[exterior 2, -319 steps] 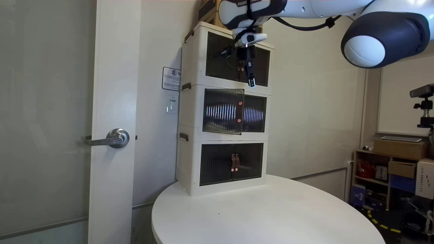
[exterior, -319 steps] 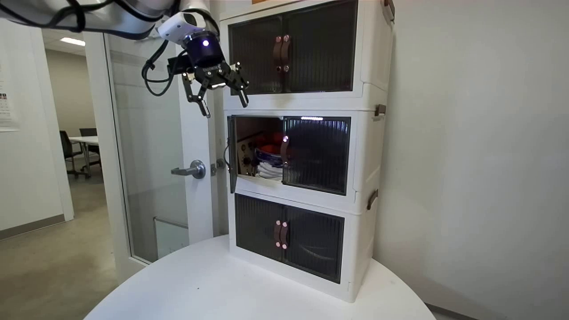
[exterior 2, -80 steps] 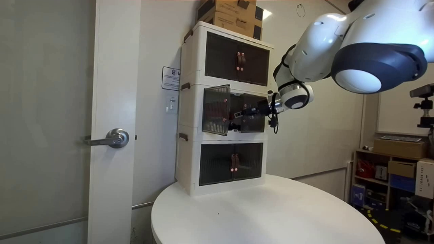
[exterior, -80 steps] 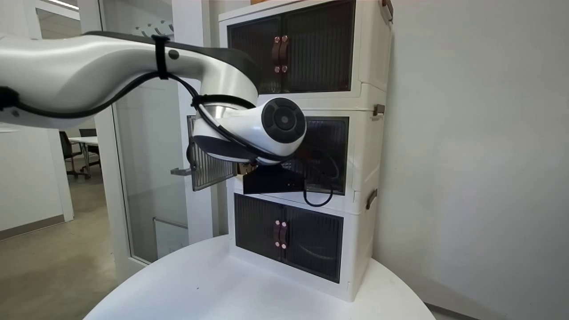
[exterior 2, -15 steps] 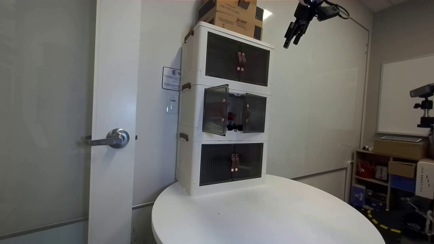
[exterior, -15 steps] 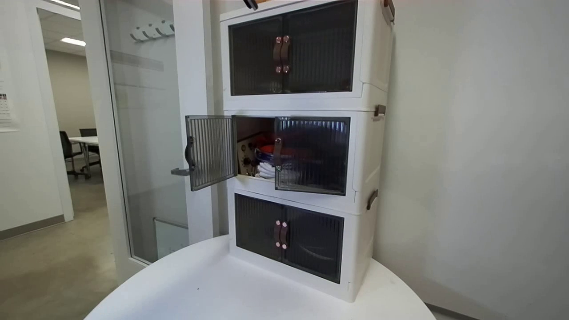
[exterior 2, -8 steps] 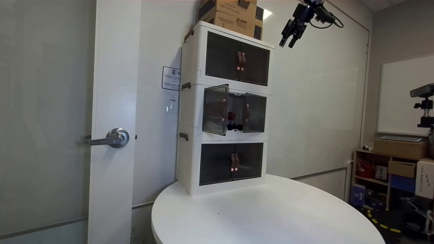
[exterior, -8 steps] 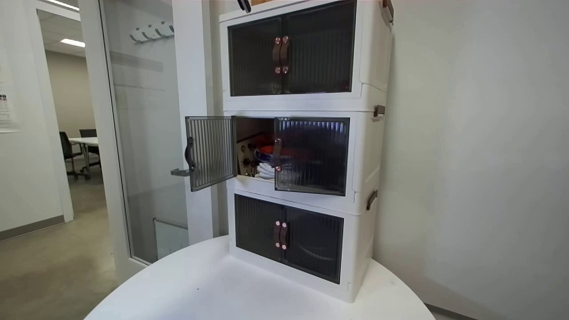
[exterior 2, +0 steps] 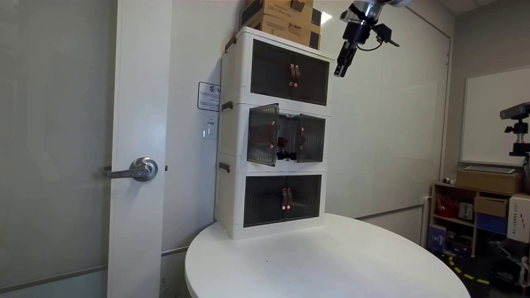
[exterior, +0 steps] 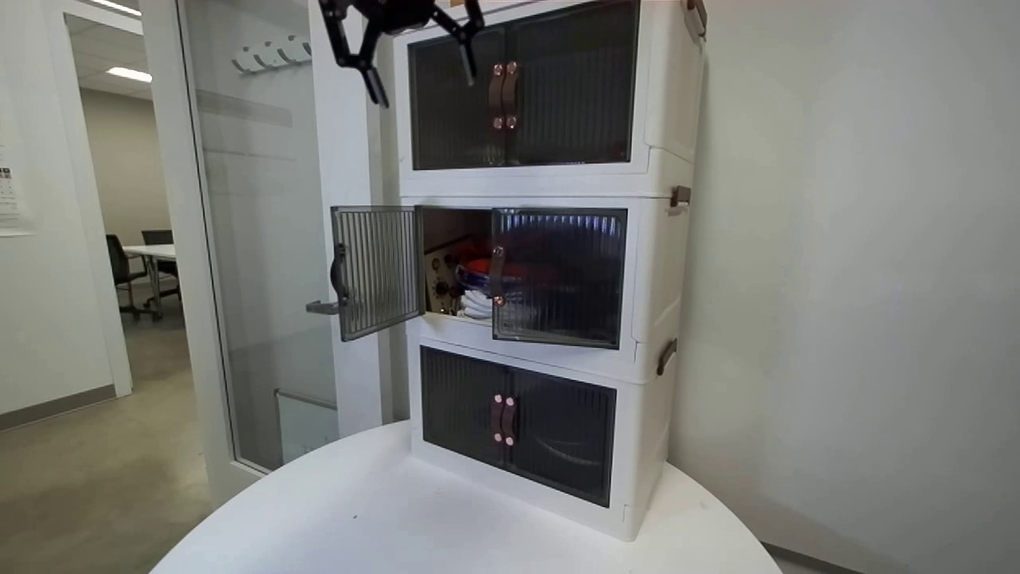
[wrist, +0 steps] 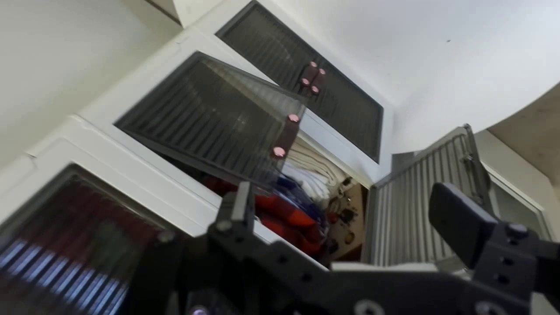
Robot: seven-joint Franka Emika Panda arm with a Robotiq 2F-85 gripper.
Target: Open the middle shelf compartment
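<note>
Across the white box [exterior 2: 519,217] cut off at an exterior view's edge, I read what seems to be "LEAN ROBOTICS". The wall sign [exterior 2: 209,96] is partly hidden by the cabinet [exterior: 538,183], its print too small for me to make out. I count three tiers on the cabinet, with two dark doors [exterior: 574,88] and two brown front handles [exterior: 511,96] on each; it stands on the bench [exterior 2: 331,265]. The middle shelf compartment [exterior 2: 290,132] is the centre tier: one door [exterior: 378,271] is swung wide, the other door [exterior: 562,279] ajar. Inside, a red item [wrist: 293,223] and a white item [wrist: 313,183] show only in part. My gripper [exterior: 427,92] hangs clear of the doors, its two fingers [exterior: 468,64] spread apart. The top edge of an exterior view cuts off my arm [exterior 2: 362,10] and the stacked cardboard boxes [exterior 2: 290,31] atop the cabinet.
</note>
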